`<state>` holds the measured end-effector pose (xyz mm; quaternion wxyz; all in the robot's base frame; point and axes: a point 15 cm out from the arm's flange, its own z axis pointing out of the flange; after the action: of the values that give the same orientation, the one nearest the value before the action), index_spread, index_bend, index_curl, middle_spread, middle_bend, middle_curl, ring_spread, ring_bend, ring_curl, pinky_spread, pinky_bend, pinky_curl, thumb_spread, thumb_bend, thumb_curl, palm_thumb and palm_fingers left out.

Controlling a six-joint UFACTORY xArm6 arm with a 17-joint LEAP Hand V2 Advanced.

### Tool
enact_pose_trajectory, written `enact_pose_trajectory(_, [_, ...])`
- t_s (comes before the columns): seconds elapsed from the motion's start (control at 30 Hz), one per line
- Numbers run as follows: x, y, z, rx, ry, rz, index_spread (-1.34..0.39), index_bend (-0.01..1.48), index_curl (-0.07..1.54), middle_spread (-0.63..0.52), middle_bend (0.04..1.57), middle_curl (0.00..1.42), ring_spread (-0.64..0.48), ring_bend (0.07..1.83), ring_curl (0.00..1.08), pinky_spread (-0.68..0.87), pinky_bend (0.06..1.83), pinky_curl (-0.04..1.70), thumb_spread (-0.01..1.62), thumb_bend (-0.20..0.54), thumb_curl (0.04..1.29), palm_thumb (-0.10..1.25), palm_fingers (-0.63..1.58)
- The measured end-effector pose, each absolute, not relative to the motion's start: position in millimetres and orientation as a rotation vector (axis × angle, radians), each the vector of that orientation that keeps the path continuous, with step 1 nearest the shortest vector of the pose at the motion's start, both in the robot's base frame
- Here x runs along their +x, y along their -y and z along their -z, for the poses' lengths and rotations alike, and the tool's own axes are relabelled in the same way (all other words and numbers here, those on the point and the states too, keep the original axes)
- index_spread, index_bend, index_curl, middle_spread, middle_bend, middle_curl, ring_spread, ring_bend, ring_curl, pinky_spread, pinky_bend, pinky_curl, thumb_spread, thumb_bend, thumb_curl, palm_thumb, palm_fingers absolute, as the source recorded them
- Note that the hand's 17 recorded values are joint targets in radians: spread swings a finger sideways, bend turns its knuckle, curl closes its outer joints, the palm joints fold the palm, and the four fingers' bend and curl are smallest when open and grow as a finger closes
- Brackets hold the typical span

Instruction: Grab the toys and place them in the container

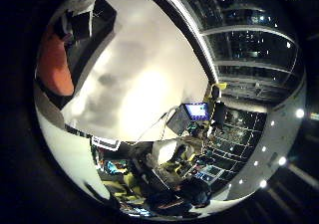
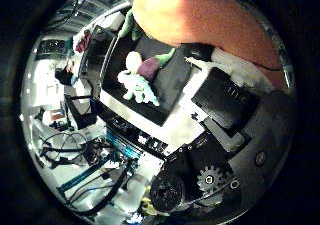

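A big orange plush toy [image 2: 210, 20] with a black eye fills much of the thumb side view, close against my palm; its edge [image 1: 52, 59] also shows in the little finger side view. My right hand [image 2: 222, 105] has its black and white fingers curled against the toy. Well below lies a black container [image 2: 172, 85] on the white table. In it lie a pale green plush animal [image 2: 137, 87] and a purple eggplant toy [image 2: 152, 65]. A green plush [image 2: 131, 27] lies at the container's far rim.
The white table [image 1: 144, 74] stretches wide beside the container. A dark red object [image 2: 82, 40] lies past the container's end. Beyond the table edge stand a lit monitor [image 1: 197, 110], cluttered desks and a black frame [image 2: 80, 112].
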<state>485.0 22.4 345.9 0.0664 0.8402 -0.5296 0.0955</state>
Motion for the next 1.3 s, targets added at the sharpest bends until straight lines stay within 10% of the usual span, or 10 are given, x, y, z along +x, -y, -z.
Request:
enact_pose_trajectory(0.43, [510.5, -158.2, -274.8, 2.621, 1.547, -0.195, -0.49, 0.44, 0.8, -0.23, 1.05, 0.65, -0.33, 1.03, 0.65, -0.5, 0.86, 0.81, 0.87, -0.031, 0.48, 1.03, 1.05])
enact_pose_trajectory(0.47, [512.8, -162.3, -270.3, 2.629, 1.554, -0.185, -0.5, 0.41, 0.8, -0.24, 1.02, 0.64, -0.33, 1.03, 0.65, -0.53, 0.84, 0.8, 0.88, -0.033, 0.47, 1.01, 0.98])
enact_pose_trajectory(0.53, [515.3, -166.7, -262.5, 2.638, 1.558, -0.166, -0.52, 0.29, 0.75, -0.22, 0.72, 0.55, -0.29, 0.87, 0.62, -0.42, 0.74, 0.81, 0.91, -0.038, 0.45, 0.96, 0.13])
enact_pose_trajectory(0.63, [517.9, -158.4, -253.3, 2.621, 1.552, -0.154, -0.56, 0.29, 0.59, -0.06, 0.39, 0.4, 0.0, 0.45, 0.42, 0.02, 0.63, 0.7, 0.93, -0.033, 0.43, 0.91, -0.12])
enact_pose_trajectory(0.8, [523.7, -146.1, -253.9, 2.629, 1.542, -0.161, -0.53, 0.13, 0.43, 0.06, 0.17, 0.32, 0.19, 0.28, 0.32, 0.38, 0.52, 0.54, 0.93, -0.031, 0.41, 0.87, -0.09])
enact_pose_trajectory(1.3, [505.9, -111.2, -285.0, 2.604, 1.588, -0.175, -0.5, 0.17, 0.27, 0.1, 0.17, 0.25, 0.24, 0.25, 0.28, 0.45, 0.5, 0.4, 0.93, -0.024, 0.39, 0.84, -0.04])
